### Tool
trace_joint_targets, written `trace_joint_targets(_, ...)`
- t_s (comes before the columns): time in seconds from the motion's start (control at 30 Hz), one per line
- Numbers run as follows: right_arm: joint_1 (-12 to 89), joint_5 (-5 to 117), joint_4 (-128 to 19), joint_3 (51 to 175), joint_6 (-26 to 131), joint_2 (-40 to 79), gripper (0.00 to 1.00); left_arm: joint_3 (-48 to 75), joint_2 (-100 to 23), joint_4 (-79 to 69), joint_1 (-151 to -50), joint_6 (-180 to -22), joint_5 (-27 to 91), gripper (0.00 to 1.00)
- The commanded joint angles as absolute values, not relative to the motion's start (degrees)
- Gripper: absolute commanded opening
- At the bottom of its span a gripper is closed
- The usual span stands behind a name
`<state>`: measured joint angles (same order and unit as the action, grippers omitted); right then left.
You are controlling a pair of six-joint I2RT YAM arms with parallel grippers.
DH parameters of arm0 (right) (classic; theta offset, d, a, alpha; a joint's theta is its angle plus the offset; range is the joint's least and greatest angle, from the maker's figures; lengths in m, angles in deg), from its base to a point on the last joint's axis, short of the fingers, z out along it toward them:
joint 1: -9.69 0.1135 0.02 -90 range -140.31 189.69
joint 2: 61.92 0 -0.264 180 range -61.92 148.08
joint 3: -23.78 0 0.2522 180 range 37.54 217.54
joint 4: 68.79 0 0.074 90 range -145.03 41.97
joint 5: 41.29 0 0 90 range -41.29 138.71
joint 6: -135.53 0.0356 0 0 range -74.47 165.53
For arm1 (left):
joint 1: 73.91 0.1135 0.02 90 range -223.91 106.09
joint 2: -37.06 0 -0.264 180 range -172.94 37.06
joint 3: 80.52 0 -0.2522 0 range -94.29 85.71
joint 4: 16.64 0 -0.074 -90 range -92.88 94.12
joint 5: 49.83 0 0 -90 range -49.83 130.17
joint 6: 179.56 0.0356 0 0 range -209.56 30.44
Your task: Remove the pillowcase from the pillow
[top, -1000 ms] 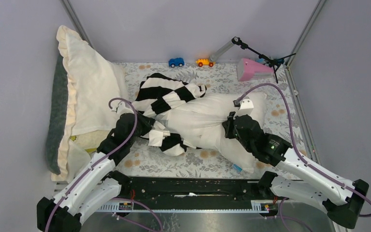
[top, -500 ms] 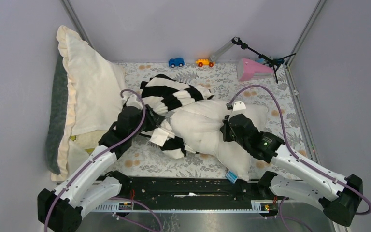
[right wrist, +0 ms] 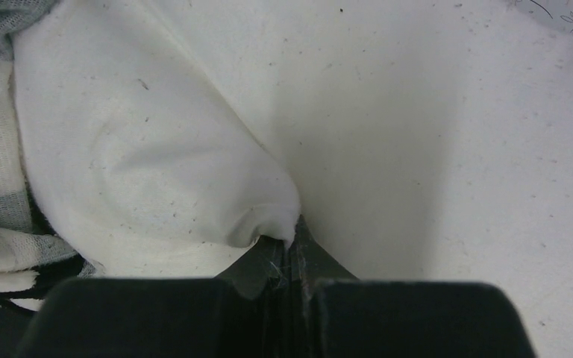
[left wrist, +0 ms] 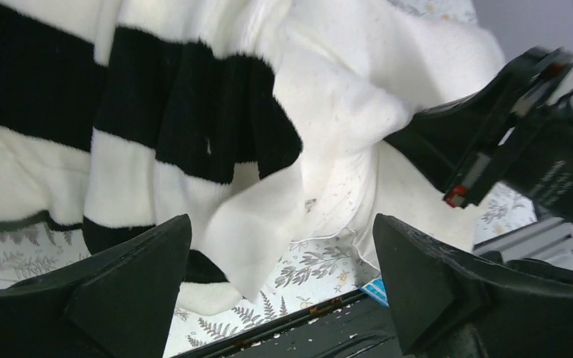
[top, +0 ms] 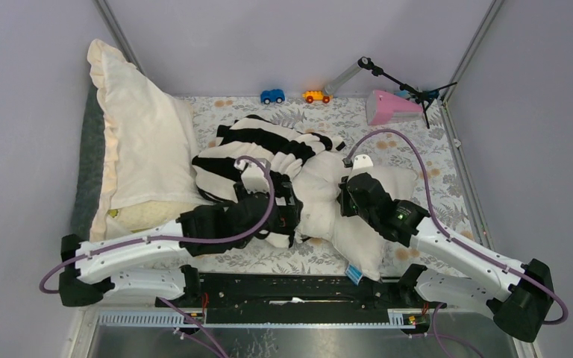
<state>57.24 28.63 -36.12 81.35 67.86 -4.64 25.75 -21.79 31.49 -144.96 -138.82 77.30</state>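
Clock reference: top view, centred on the table [top: 425, 173], 12 o'clock at the far wall.
Pillowcase [top: 257, 145]: black and white stripes, bunched in folds at 10 to 11 o'clock and lying over the left end of the pillow. Cannot tell whether that end is sleeved inside it.
Pillow [top: 364, 240]: off-white and mostly bare, running from the centre out to 5 o'clock, with one corner at the table's near edge.
Left gripper [left wrist: 281, 220]: jaws spread wide and gripping nothing. Striped cloth and a white fold hang just ahead of the gap. Hovers at 8 to 9 o'clock, above the pillowcase's near part.
Right gripper [right wrist: 292, 250]: jaws pressed together, pinching a small fold of pillow fabric. Sits at 4 o'clock.
Ruffled cream pillow [top: 145, 134]: at 9 o'clock, leaning on the left wall and touching the pillowcase.
Blue toy car [top: 272, 95], orange toy car [top: 315, 96]: at 12 o'clock by the far wall, well apart from the pillow.
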Motion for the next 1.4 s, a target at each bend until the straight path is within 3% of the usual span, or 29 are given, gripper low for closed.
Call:
trace_joint_targets(0.0,56.9,26.2,-40.5,82.7,68.7,-4.7,0.0,27.9,-25.8,32.4,-149.9,-146.7,85.2,0.99)
trace_joint_targets(0.3,56.9,25.7,-40.8,81.5,68.7,-6.4,0.0,35.9,-27.2,31.6,-150.9,-155.3,86.0,0.99)
trace_joint_targets(0.6,56.7,19.1,-37.9,83.0,70.0,-6.7,0.0,50.1,-25.9,17.1,-131.7,-147.1,72.9,0.99)
trace_joint_targets(0.67,55.3,16.6,-35.1,84.1,71.2,-6.9,0.0,51.1,-24.0,18.6,-126.2,-145.2,74.8,0.91)
trace_joint_targets(0.83,52.0,11.8,-34.1,83.2,71.5,-13.5,0.0,51.2,-13.4,24.8,-117.5,-143.4,83.7,0.52)
trace_joint_targets(0.9,51.2,9.0,-34.2,83.1,70.5,-16.6,0.0,51.8,-9.0,24.4,-115.1,-140.9,84.9,0.4)
trace_joint_targets(1.07,49.9,6.5,-33.8,85.5,66.9,-18.6,0.0,51.2,-2.7,25.2,-111.5,-136.1,86.6,0.0)
trace_joint_targets(1.17,49.9,15.2,-34.1,87.9,64.4,-17.4,0.0,50.2,-0.5,20.5,-111.4,-131.0,79.5,0.0)
trace_joint_targets(1.3,49.9,27.3,-33.9,90.9,63.3,-14.7,0.2,45.3,-2.0,16.8,-111.4,-127.3,69.7,0.0)
trace_joint_targets(1.37,49.9,30.7,-33.7,91.7,62.9,-13.2,0.26,42.0,-4.9,17.0,-111.4,-126.4,64.8,0.08)
